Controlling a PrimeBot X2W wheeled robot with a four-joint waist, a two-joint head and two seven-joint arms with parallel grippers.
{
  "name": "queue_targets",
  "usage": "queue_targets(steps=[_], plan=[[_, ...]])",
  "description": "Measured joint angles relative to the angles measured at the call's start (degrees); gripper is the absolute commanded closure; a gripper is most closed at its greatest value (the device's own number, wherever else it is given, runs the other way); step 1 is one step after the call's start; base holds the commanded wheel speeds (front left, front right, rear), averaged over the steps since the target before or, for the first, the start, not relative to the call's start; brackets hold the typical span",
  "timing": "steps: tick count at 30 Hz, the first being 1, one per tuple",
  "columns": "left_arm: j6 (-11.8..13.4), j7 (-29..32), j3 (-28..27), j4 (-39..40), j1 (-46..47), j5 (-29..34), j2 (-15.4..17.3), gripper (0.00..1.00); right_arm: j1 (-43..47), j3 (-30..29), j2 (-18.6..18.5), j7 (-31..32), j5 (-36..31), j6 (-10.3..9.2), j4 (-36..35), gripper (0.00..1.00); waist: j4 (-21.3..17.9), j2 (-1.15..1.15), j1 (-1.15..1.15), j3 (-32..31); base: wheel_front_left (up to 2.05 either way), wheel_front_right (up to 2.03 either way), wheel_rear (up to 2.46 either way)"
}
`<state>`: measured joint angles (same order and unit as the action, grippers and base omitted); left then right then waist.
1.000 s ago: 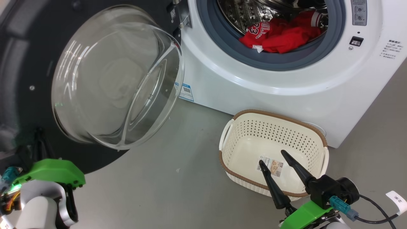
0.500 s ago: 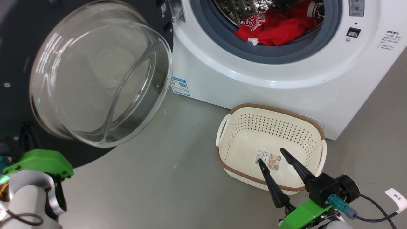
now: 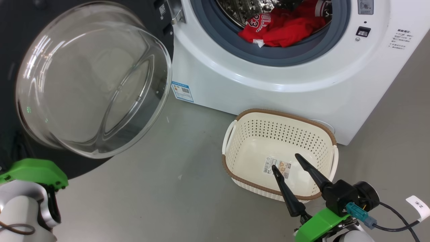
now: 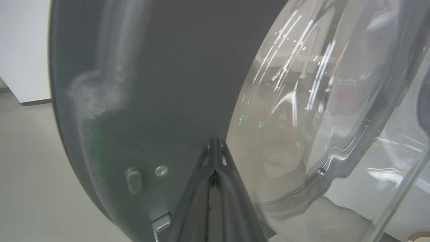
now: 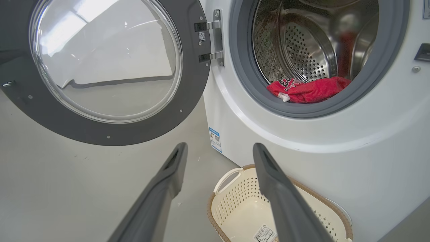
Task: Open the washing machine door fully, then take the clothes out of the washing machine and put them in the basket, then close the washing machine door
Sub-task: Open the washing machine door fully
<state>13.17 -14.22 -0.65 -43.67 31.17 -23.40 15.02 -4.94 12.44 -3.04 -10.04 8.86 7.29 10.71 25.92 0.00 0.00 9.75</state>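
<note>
The washing machine door (image 3: 90, 80) stands swung open on the left, its glass bowl bulging toward me. My left gripper (image 4: 215, 143) is shut and holds nothing. Its tips lie close against the door's black ring (image 4: 151, 84), beside the glass. The white washing machine (image 3: 268, 84) shows its steel drum. The red clothes (image 3: 278, 27) lie at the drum's front lip, also seen in the right wrist view (image 5: 309, 90). The cream basket (image 3: 285, 134) sits on the floor by the machine with only a sticker inside. My right gripper (image 3: 285, 160) hangs open over the basket's near side with nothing between its fingers.
The grey floor (image 3: 188, 188) runs between the door and the basket. The door hinge (image 5: 211, 42) sits left of the drum opening. A black cable with a white tag (image 3: 418, 205) trails from my right wrist. A blue label (image 3: 182, 91) is stuck low on the machine's front.
The head camera has shifted, sliding the whole scene left and up. The door has swung a little wider, with my left arm following it. My right gripper stays open over the basket.
</note>
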Motion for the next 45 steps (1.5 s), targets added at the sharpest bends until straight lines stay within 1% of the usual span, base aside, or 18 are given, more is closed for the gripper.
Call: queue_targets(steps=[1, 3, 4, 5, 6, 12, 17, 20, 22, 23, 25, 28, 30, 32, 33, 36, 38, 45], plan=[[-0.7, 0.0, -0.4, 0.9, 0.0, -0.5, -0.1, 1.0, 0.0, 0.1, 0.0, 0.0, 0.1, 0.0, 0.3, 0.0, -0.1, 0.0, 0.0, -0.2, 0.0, 0.0, 0.0], [-0.7, -0.1, -0.7, 3.0, -0.1, -0.5, -0.3, 1.0, 0.0, 0.2, 0.0, 0.0, 0.2, 0.0, 0.6, 0.0, -0.2, 0.0, 0.0, -0.5, 0.0, 0.0, 0.0], [-0.7, -0.1, -1.0, 4.4, -0.2, -0.5, -0.4, 0.8, 0.0, 0.3, 0.0, 0.0, 0.4, 0.0, 0.8, 0.0, -0.3, 0.0, 0.0, -0.7, 0.0, 0.0, 0.0], [-0.6, -0.1, -1.2, 5.9, -0.4, -0.6, -0.5, 0.38, 0.0, 0.3, 0.0, 0.0, 0.8, 0.0, 1.1, 0.0, -0.3, 0.0, 0.0, -0.9, 0.0, 0.0, 0.0], [-0.6, -0.1, -1.3, 7.5, -0.8, -0.6, -0.6, 0.0, 0.0, 0.4, 0.0, 0.0, 1.3, 0.0, 1.3, 0.0, -0.4, 0.0, 0.0, -1.1, 0.0, 0.0, 0.0], [-0.5, -0.1, -1.2, 18.0, -5.4, -0.3, -0.9, 0.0, 0.0, 0.2, 0.0, -1.6, 2.4, 0.0, 2.7, 0.0, -1.2, 0.0, 0.0, -2.5, 0.0, 0.0, 0.0], [1.0, 0.7, 0.0, 29.0, -9.0, 1.1, -1.0, 0.0, -0.4, -0.3, 0.0, -2.9, 3.6, 0.0, 4.1, 0.0, -2.6, 0.0, 0.0, -3.8, 0.0, 0.0, 0.0], [1.5, 2.2, 0.9, 36.2, -11.4, 1.3, -0.9, 0.0, -0.4, -1.3, 0.0, -3.4, 3.8, 0.0, 4.7, 0.0, -3.9, 0.0, 0.0, -4.6, 0.0, 0.0, 0.0], [1.3, 3.0, 1.8, 40.4, -12.8, 1.3, -0.9, 0.0, -0.4, -2.5, 0.0, -3.6, 4.2, 0.0, 5.1, 0.0, -4.8, 0.0, 0.0, -5.1, 0.0, 0.0, 0.0], [0.6, 3.7, 2.6, 42.1, -13.3, 1.3, -0.7, 0.0, -0.4, -3.2, 0.0, -3.7, 4.2, 0.0, 5.2, 0.0, -5.4, 0.0, 0.0, -5.3, 0.0, 0.0, 0.0], [0.2, 4.6, 3.8, 44.2, -14.2, 1.4, -0.6, 0.0, -0.4, -4.4, 0.1, -4.1, 4.2, 0.0, 5.3, 0.0, -6.5, 0.0, 0.0, -5.7, 0.0, 0.0, 0.0], [-0.7, 5.7, 5.8, 46.2, -15.1, 1.4, -1.1, 0.0, -0.8, -6.1, 0.1, -4.1, 3.5, 0.0, 5.4, 0.0, -8.3, 0.0, 0.0, -6.1, 0.0, 0.0, 0.0], [-3.1, 5.6, 7.0, 47.1, -15.2, -0.6, -1.9, 0.0, -1.2, -7.2, 0.1, -4.1, 3.4, 0.0, 5.5, 0.0, -9.6, 0.0, 0.0, -6.3, 0.0, 0.0, 0.0], [-5.3, 5.2, 8.0, 47.5, -15.6, -1.7, -2.1, 0.0, -1.2, -7.9, 0.1, -4.2, 3.0, 0.0, 5.5, 0.0, -10.9, 0.0, 0.0, -6.5, 0.0, 0.0, 0.0], [-6.2, 4.8, 8.1, 47.5, -16.0, -2.9, -2.3, 0.0, -1.3, -8.1, 0.1, -4.2, 2.9, 0.0, 5.4, 0.0, -11.5, 0.0, 0.0, -6.6, 0.0, 0.0, 0.0], [-7.8, 4.3, 8.7, 47.3, -16.9, -3.7, -2.2, 0.0, -1.3, -8.6, 0.1, -4.2, 2.8, 0.0, 5.2, 0.0, -13.5, 0.0, 0.0, -6.8, 0.0, 0.0, 0.0], [-8.6, 3.7, 9.0, 47.0, -17.4, -3.7, -2.2, 0.0, -1.3, -9.0, 0.1, -4.2, 2.8, 0.0, 4.8, 0.0, -14.9, 0.0, 0.0, -6.8, 0.0, 0.0, 0.0], [-9.1, 2.5, 9.3, 44.7, -19.5, -3.7, -1.9, 0.0, -1.3, -10.4, 0.1, -4.2, 1.8, 0.0, 2.8, 0.0, -19.5, 0.0, 0.0, -6.7, 0.0, 0.0, 0.0]])
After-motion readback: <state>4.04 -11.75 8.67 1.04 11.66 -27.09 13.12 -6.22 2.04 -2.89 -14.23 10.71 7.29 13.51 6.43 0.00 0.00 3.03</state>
